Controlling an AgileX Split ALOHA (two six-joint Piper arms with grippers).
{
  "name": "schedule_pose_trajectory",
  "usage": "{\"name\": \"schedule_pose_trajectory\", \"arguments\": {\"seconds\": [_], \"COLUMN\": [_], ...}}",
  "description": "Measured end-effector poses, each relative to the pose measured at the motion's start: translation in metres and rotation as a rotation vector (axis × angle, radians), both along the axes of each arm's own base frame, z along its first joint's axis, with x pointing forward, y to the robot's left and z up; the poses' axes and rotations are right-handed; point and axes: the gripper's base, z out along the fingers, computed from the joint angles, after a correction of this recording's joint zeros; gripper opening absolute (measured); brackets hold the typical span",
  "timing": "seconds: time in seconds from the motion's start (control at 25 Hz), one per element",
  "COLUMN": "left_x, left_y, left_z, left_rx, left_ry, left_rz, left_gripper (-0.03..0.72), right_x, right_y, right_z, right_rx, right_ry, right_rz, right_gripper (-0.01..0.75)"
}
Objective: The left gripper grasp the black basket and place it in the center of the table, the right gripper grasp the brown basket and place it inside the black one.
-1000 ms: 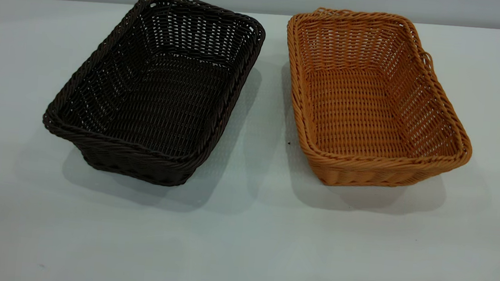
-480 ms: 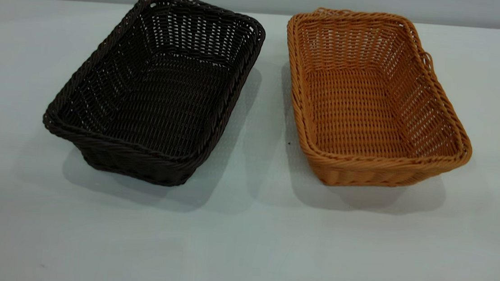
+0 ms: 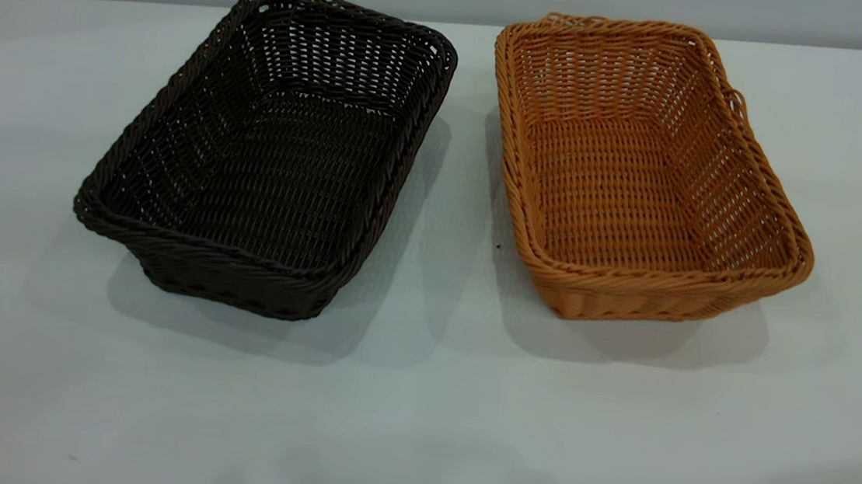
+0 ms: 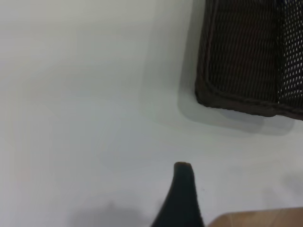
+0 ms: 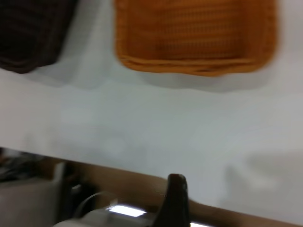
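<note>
Baskets stood side by side on the worktop (image 3: 415,428), apart: the black basket (image 3: 267,157) at left, the brown basket (image 3: 640,174) at right. You saw one fingertip of the left pincer (image 4: 182,198) and right pincer (image 5: 174,201); released or clenched, I cannot tell.

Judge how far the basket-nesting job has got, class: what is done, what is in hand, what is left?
Done: nothing. The black basket sits left of centre on the table; the brown basket stands apart at its right, both empty. In hand: nothing gripped; each wrist view shows one fingertip over bare table near the front edge, short of the baskets. Left: centre the black basket, then set the brown one inside.
</note>
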Motion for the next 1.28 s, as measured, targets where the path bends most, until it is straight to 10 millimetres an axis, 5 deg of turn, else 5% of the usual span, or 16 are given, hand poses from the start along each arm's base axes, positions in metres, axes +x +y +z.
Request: {"name": "schedule_pose_trajectory", "arguments": {"seconds": [0.36, 0.64, 1.28], "left_x": [0.08, 0.117, 0.14], "left_y": [0.008, 0.013, 0.015], "left_z": [-0.018, -0.037, -0.069], "left_rx": [0.047, -0.003, -0.043], "left_ry": [-0.015, -0.007, 0.098], "left_rz": [-0.047, 0.031, 0.075], "left_gripper": [0.591, 0.59, 0.59], "right_x": [0.064, 0.092, 0.138], "right_y": [0.031, 0.045, 0.075], "right_z": [-0.069, -0.123, -0.19], "right_rx": [0.411, 0.741, 0.524], "right_ry": [0.354, 0.65, 0.718], "right_rz": [-0.232, -0.586, -1.001], "right_gripper": [0.593, 0.591, 0.587]}}
